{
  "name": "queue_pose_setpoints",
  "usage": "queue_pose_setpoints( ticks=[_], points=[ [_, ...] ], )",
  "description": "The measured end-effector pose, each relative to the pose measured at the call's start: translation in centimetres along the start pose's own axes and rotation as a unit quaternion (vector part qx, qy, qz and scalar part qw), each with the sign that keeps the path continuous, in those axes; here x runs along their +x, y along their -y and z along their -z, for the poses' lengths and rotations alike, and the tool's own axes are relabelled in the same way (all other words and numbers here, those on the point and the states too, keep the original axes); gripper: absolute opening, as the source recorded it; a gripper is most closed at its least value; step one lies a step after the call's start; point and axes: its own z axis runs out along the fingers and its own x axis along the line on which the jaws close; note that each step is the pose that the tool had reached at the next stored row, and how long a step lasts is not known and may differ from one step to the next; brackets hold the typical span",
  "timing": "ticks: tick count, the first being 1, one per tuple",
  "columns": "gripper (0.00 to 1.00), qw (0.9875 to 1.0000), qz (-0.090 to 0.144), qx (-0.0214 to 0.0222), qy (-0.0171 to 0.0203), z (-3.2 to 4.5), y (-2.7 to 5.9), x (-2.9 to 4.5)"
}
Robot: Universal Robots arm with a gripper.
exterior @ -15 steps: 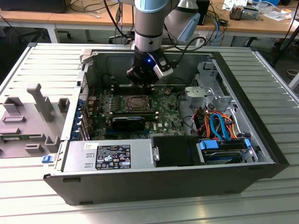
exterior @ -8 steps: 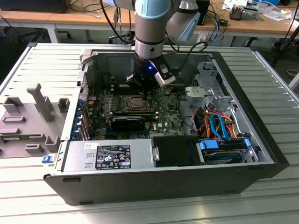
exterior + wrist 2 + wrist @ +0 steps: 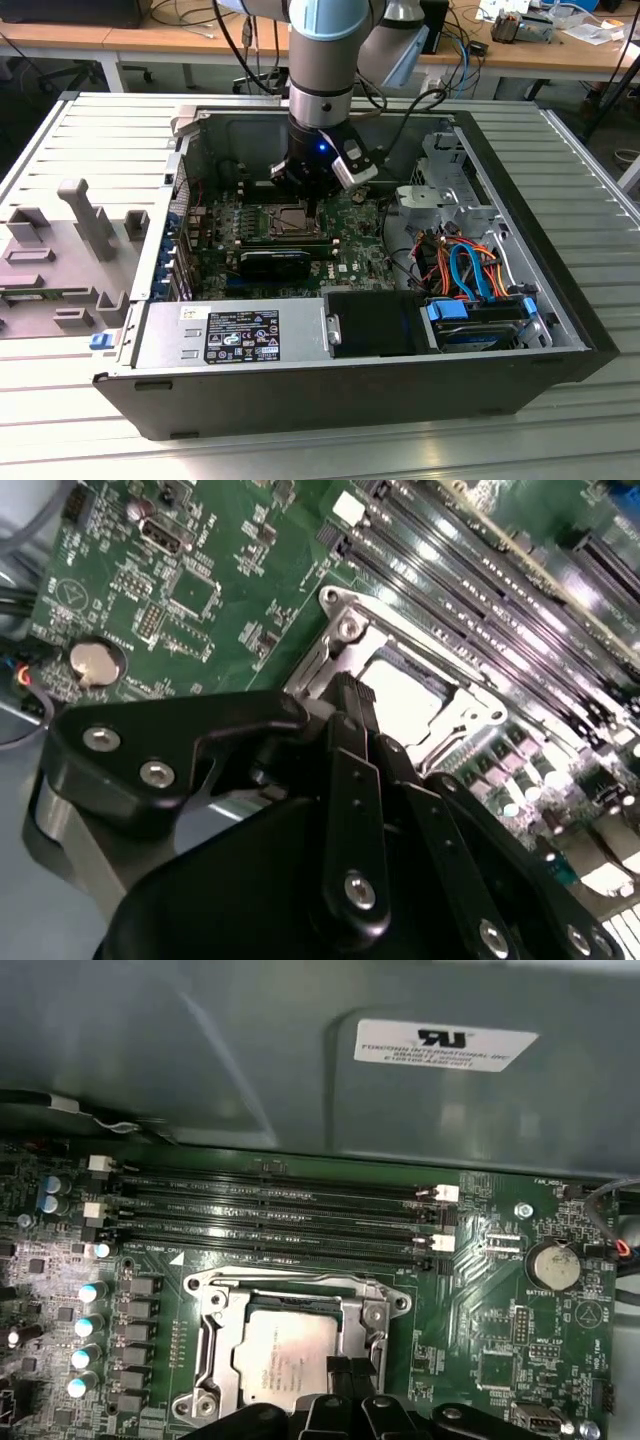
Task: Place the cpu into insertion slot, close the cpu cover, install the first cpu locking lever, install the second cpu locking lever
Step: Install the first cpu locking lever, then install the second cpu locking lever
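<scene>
The cpu (image 3: 285, 1350) lies silvery side up in the insertion slot (image 3: 205, 1385) on the green motherboard. The cpu cover (image 3: 215, 1315) lies flat over it, its silver frame around the chip's top; in the second wrist view the cpu (image 3: 405, 695) shows through the cover (image 3: 345, 630). My gripper (image 3: 346, 1372) is shut, its black fingertips pressed together with nothing between them, the tips down at the edge of the cover (image 3: 350, 695). In the exterior view the gripper (image 3: 305, 205) hangs straight down over the slot (image 3: 285, 222) inside the open computer case. A thin wire lever (image 3: 300, 1278) runs along the socket's side nearest the memory slots.
Long black memory slots (image 3: 280, 1220) lie beside the socket, and a coin battery (image 3: 553, 1265) sits further off. A long black card (image 3: 275, 262), the power supply (image 3: 235, 335) and a drive cage with coloured cables (image 3: 470, 270) crowd the case. A grey fixture block (image 3: 85, 215) stands outside it.
</scene>
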Motion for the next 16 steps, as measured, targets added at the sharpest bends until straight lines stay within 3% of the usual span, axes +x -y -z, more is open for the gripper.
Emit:
queue_pose_setpoints(
  ticks=[5, 16],
  points=[
    [0.11, 1.0, 0.0, -0.0001, 0.0001, 0.9, -0.02, 0.01],
    [0.11, 1.0, 0.0, -0.0001, 0.0, 0.94, -0.02, 0.01]
  ],
)
